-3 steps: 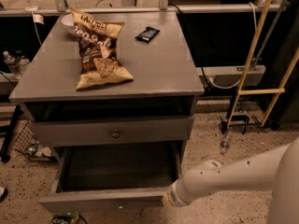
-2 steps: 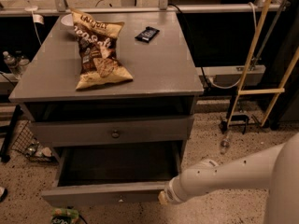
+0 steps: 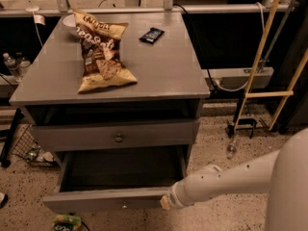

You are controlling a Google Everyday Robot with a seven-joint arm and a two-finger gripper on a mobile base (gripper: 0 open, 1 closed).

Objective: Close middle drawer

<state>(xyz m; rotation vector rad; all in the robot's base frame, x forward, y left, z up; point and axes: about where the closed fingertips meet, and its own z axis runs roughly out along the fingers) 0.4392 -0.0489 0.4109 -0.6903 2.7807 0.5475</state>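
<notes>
Pushing the middle drawer (image 3: pixel 106 198) at one end, my pincer (image 3: pixel 166 202) (open or closed, I cannot tell) could jam it.

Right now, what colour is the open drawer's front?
The drawer front is grey, seen in the camera view. The tool is at its right end.

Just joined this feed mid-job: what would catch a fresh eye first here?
The middle drawer stands pulled far out, low on the grey cabinet, its dark box open to view. The gripper, at the tip of the white arm, is at the right end of that drawer's front panel. On top lies a crumpled chip bag, with a small dark packet beyond it.
</notes>
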